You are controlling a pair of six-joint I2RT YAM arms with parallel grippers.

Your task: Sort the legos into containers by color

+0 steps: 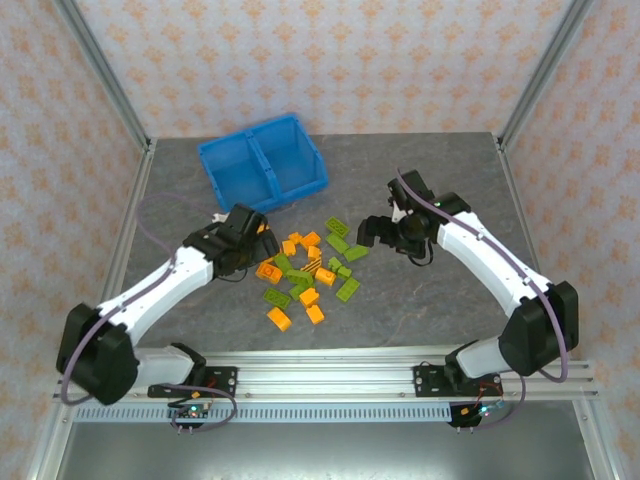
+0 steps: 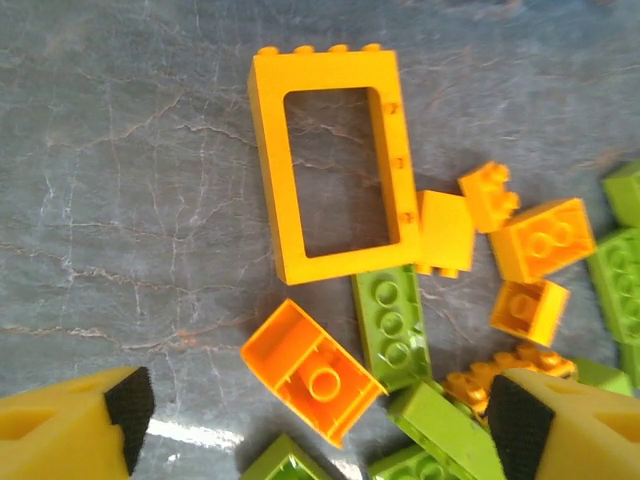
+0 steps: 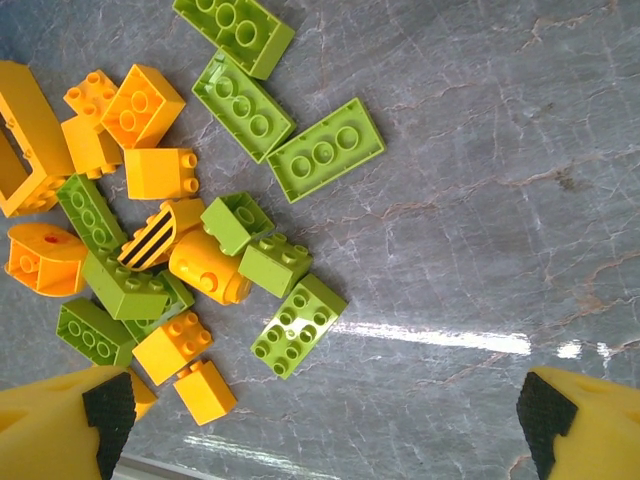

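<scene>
Hovering over the scattered legos [image 1: 310, 270], the left fingers [image 2: 60, 430] and right fingers [image 3: 50, 430] both stand spread wide, grasping nothing. The orange and green bricks (a hollow orange frame [image 2: 335, 165] among them) lie loose on the grey worktop [image 1: 420, 300], just in front of the blue bin [image 1: 228, 190] and a little to its right, outside its two compartments; the left fingers hang nearest the bin's front wall.

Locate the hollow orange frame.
Left wrist view, upper centre: the orange frame lies flat ahead of the left gripper, a long green brick at its lower right corner.
</scene>
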